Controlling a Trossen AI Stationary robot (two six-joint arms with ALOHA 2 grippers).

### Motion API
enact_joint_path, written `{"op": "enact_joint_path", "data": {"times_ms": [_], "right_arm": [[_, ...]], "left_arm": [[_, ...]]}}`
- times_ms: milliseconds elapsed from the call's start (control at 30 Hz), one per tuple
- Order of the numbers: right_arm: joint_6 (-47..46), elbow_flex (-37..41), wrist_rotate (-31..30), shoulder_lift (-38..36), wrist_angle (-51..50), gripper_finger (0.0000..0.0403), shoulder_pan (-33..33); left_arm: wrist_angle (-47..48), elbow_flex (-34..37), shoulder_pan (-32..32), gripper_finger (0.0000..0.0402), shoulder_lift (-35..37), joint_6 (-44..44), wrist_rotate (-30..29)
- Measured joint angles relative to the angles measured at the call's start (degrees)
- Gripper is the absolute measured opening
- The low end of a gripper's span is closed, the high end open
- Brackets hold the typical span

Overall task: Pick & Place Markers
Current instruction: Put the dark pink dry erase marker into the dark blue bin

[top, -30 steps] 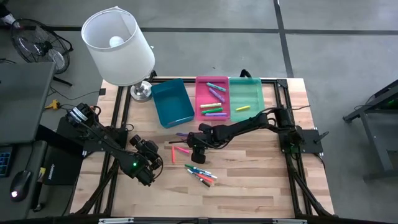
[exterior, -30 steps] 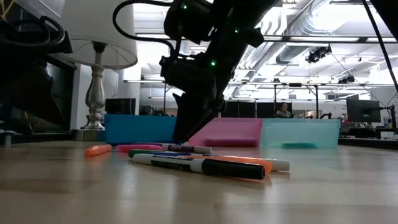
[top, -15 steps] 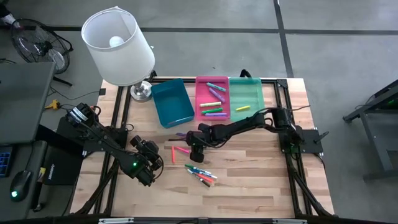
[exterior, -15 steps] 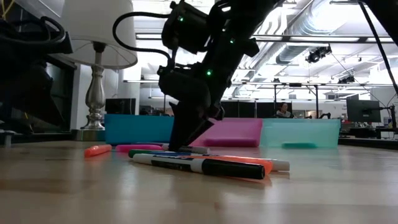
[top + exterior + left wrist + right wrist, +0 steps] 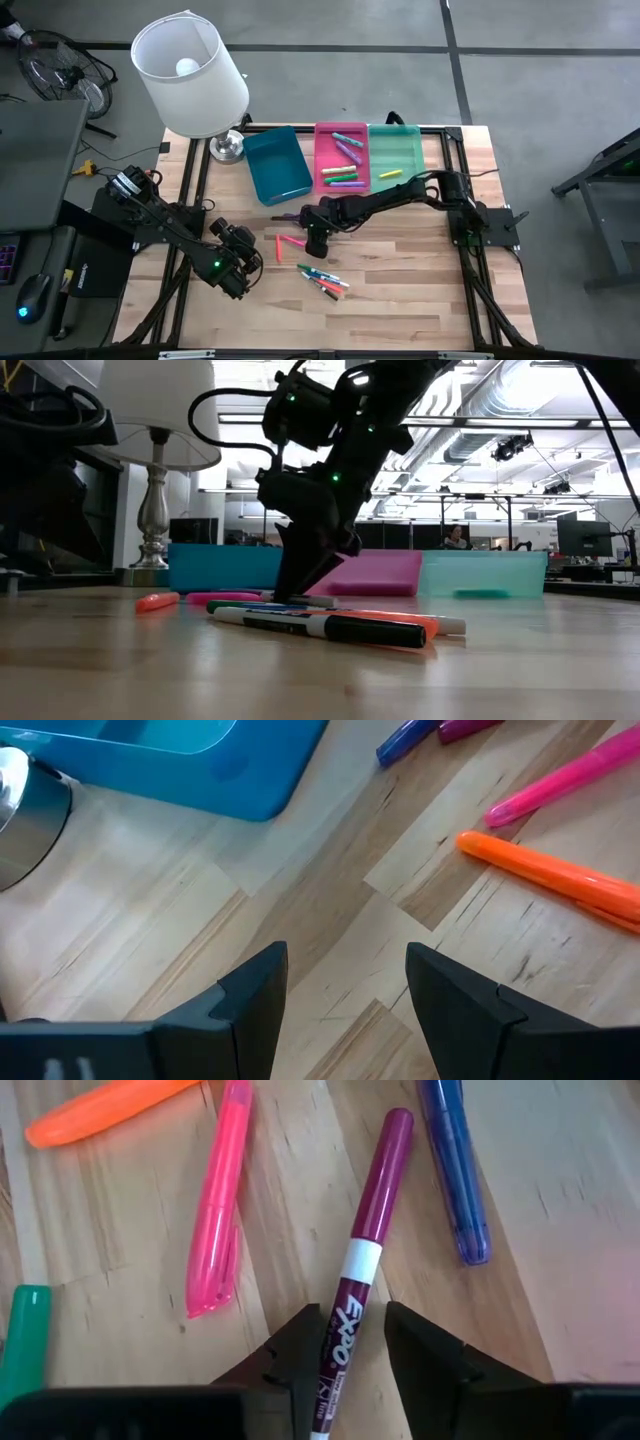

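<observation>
Markers [image 5: 343, 160] fill pink tray [image 5: 324, 150]; right end effector [image 5: 345, 1342] straddles purple marker [image 5: 364, 1250], unclosed.

One camera is looking straight down on the whole table [image 5: 400, 290]. Another is sitting at tabletop height, facing level across toward the trays. Each wrist camera is peering closely past its own claw; both are sharing the pink marker [image 5: 215, 1210] and orange marker [image 5: 550, 880].
</observation>
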State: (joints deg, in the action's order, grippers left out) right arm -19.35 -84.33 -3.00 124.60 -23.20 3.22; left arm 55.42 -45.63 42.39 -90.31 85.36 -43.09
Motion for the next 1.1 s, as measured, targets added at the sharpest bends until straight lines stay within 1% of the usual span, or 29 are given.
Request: {"op": "enact_joint_path", "data": {"times_ms": [433, 767, 1100], "right_arm": [[2.1, 0.0, -1.0, 1.3, -1.0, 0.0021, 1.2], [7.0, 0.1, -3.0, 1.0, -2.9, 0.002, 2.9], [7.9, 0.4, -3.8, -1.3, -3.8, 0.002, 3.0]], "left_arm": [[-0.3, 0.0, 0.0, 0.02, 0.0, 0.0, 0.3], [-1.0, 0.0, 0.0, 0.02, 0.0, 0.0, 0.3], [-1.5, 0.0, 0.0, 0.02, 0.0, -0.2, 0.0]]}}
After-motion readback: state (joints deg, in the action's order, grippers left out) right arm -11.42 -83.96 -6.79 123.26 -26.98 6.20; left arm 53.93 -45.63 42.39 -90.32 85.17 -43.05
